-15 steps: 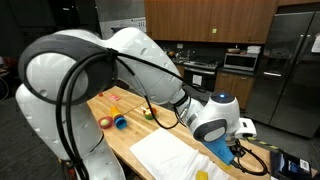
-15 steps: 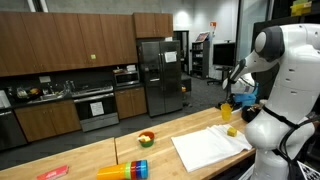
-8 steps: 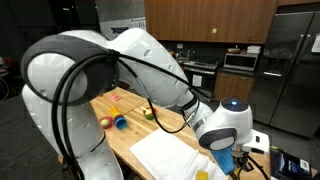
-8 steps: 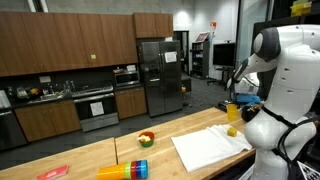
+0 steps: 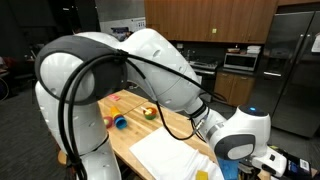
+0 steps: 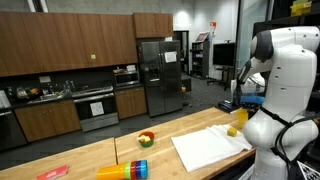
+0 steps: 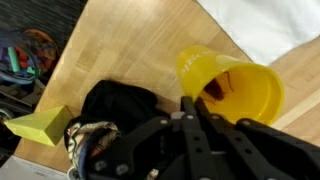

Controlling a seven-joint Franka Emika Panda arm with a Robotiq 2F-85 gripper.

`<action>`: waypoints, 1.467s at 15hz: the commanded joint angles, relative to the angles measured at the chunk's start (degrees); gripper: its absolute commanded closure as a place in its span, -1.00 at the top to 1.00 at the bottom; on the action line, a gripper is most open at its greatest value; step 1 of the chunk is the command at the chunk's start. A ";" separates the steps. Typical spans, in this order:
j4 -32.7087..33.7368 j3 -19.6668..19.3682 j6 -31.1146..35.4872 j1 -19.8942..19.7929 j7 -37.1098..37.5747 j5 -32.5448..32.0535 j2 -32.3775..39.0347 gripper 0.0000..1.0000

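Yellow cup is at the right end of the wooden counter, its open mouth turned up toward the wrist camera, with something reddish-brown showing inside. The gripper has its two dark fingers drawn together, clamped on the near rim of the cup. Whether the cup rests on the wood or hangs just above it cannot be told.

In an exterior view the arm arches from its base on the left, sweeps over the counter and bends down to the right, its round wrist joint low at the near right corner. In an exterior view the cup shows as a small yellow spot beside the white arm, past the right edge of the white cloth.

In the wrist view, a dark bundle lies just left of the fingers, and a yellow block lies farther left. A bowl of fruit and a row of coloured cups lie well to the left.
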 commanded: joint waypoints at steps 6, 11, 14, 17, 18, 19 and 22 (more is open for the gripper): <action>0.38 -0.89 -2.89 0.67 -4.62 11.05 0.67 -0.98; 0.50 -0.85 -2.81 0.61 -2.84 8.82 1.68 -0.98; 0.37 -1.01 -2.27 0.53 -1.18 6.66 2.16 -0.98; 0.23 -1.53 -1.91 0.20 0.45 3.11 1.85 -0.98; 0.23 -1.69 -1.96 0.15 0.53 2.03 1.67 -0.98; 0.27 -1.81 -2.24 0.16 0.33 1.45 1.57 -0.98; -0.06 -1.58 -1.98 0.54 -0.79 3.35 2.13 -0.80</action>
